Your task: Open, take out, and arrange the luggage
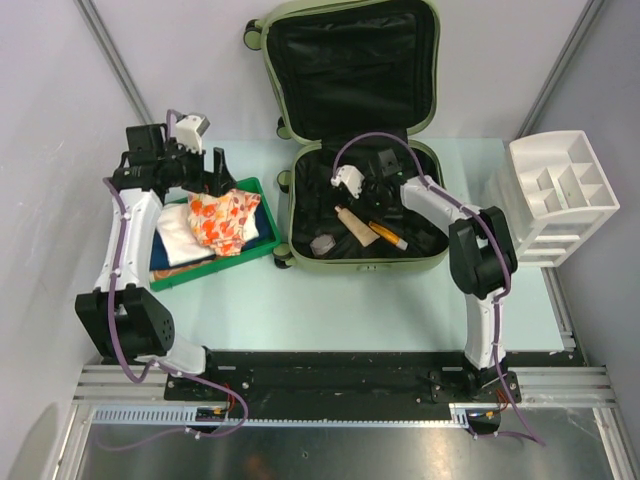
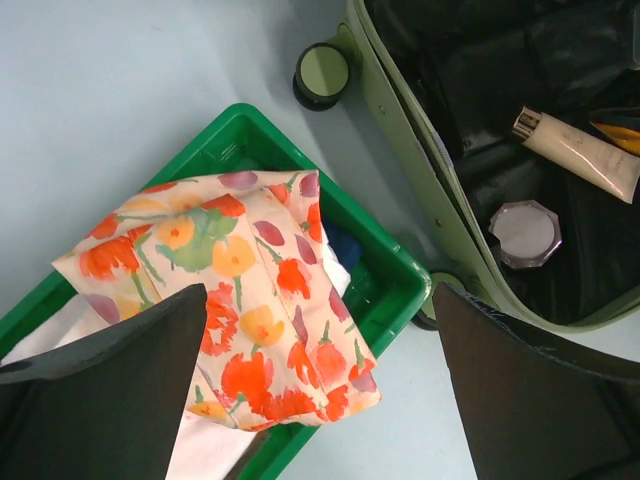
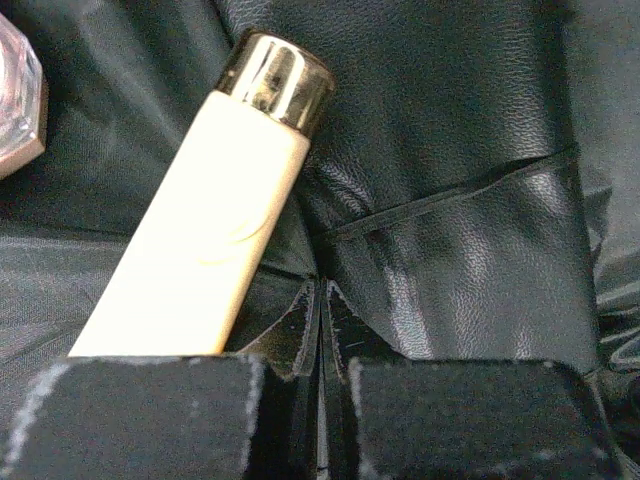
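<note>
Because the luggage point(image 1: 350, 70) already lies open at the far middle of the surface point(image 1: 330, 310), with its lid leaning back and its lower half flat between the white organizer point(image 1: 560, 190) and the green tray point(image 2: 390, 262), I judge the opening step as done. The taking out seems to be in the middle: a floral cloth point(image 1: 222, 220) and a white folded cloth point(image 1: 178, 235) rest in the tray, while a cream tube point(image 3: 200, 230), a six-sided jar point(image 2: 525, 233) and a small orange thing point(image 1: 388, 235) lie on the black lining. The organizer looks unfilled, so the arranging of small things is probably what is left.

The top view alone shows the whole layout and both arms. The left wrist view shows that the left hand point(image 2: 320, 300) is wide and holds nothing, hanging above the floral cloth; it also shows one luggage wheel just beside the tray. The right wrist view shows what the top view hides: the right hand point(image 3: 320, 330) is pressed together low in the lower half, and the tube lies just beside its left finger, not between the fingers. Whether it pinches the lining, I cannot tell.
</note>
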`<state>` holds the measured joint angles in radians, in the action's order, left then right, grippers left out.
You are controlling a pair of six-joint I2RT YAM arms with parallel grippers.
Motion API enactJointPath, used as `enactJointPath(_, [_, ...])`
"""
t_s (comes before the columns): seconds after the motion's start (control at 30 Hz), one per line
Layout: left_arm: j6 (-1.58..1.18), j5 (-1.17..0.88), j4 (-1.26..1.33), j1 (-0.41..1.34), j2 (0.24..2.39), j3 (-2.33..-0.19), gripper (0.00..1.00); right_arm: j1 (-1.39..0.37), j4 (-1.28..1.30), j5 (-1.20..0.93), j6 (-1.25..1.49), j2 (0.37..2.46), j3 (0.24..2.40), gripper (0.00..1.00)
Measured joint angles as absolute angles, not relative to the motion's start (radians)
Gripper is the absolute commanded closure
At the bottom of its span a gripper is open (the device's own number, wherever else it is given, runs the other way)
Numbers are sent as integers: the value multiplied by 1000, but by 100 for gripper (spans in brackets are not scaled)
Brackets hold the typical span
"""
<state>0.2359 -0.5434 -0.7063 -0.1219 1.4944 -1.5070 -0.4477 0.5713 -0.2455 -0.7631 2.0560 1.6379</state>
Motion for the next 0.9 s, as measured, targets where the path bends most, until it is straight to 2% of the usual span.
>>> enactJointPath(0.03, [236,-546,-706,-119,1499,-1516,0,-443,578,-253,-755,2056,1649,89])
enactJointPath(0.07, [236,-547,-705,-117,1501,-1523,0,-440,583,-258,-752,2056,1656,74])
enactJointPath(0.1, [236,-549,-705,-114,1504,-1530,0,-438,596,-263,-751,2056,1668,46])
enactJointPath(0.13, [236,-551,-705,-112,1506,-1534,0,-436,608,-262,-758,2056,1681,39])
enactJointPath(0.2, [236,-553,-705,-104,1507,-1536,0,-431,612,-260,-756,2056,1707,32])
enactJointPath(0.37, [236,-554,-706,-88,1507,-1536,0,-411,605,-270,-758,2057,1747,26])
enactJointPath(0.47, [236,-554,-706,-87,1507,-1536,0,-392,607,-280,-759,2075,1779,20])
enactJointPath(0.5, [236,-554,-706,-87,1507,-1536,0,-385,610,-282,-762,2089,1800,13])
enactJointPath(0.6, [236,-555,-706,-87,1507,-1536,0,-355,604,-311,-776,2151,1880,7])
enactJointPath(0.77, [236,-562,-706,-84,1507,-1536,0,-290,693,-402,-826,2316,2119,5])
enactJointPath(0.9, [236,-561,-706,-75,1507,-1536,0,-250,817,-488,-894,2402,2228,9])
